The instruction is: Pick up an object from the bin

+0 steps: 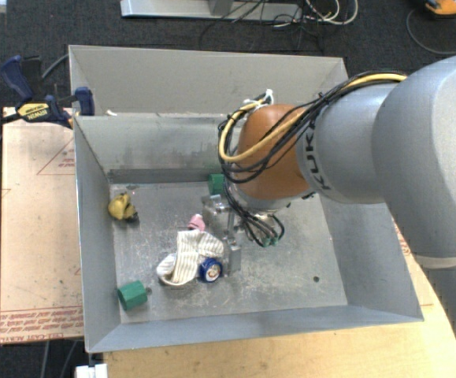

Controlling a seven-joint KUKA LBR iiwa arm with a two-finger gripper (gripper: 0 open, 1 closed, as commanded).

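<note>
My gripper (229, 246) hangs low over the middle of the bin floor, its metal fingers pointing down beside a crumpled white striped cloth (187, 258). A small blue and white round thing (209, 270) lies against the cloth's right edge, just below the fingers. A pink bit (197, 224) shows at the cloth's top. Behind the gripper, near the back wall, sits a green block (216, 183), partly hidden by the wrist. Another small green piece (270, 241) peeks out at the gripper's right. Nothing shows between the fingers.
A yellow toy figure lies at the far left of the floor (120, 208). A green cube rests in the front left corner (132, 294). The arm and its orange cover with cables hang over the bin's right half.
</note>
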